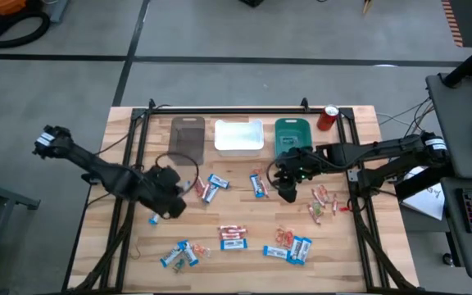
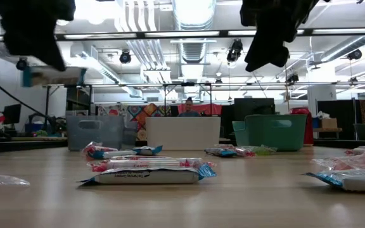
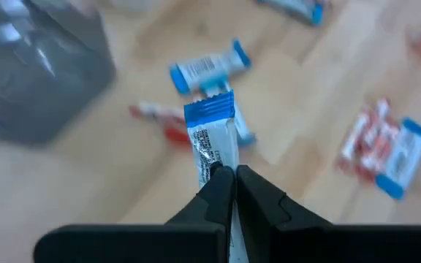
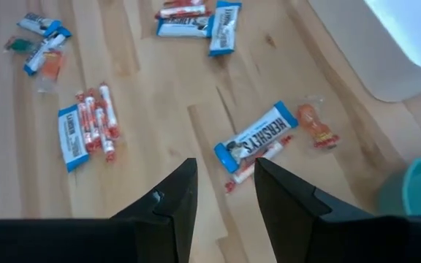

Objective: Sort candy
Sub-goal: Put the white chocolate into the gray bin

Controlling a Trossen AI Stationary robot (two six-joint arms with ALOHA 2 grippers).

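Three bins stand at the table's far edge: one grey bin (image 1: 188,138), one white bin (image 1: 238,137), one teal bin (image 1: 292,134). One red can (image 1: 328,118) beside them. Two grippers over the table; candy (image 1: 233,238) pieces too clustered to count exactly.

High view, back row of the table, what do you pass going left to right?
Grey bin → white bin → teal bin → red soda can.
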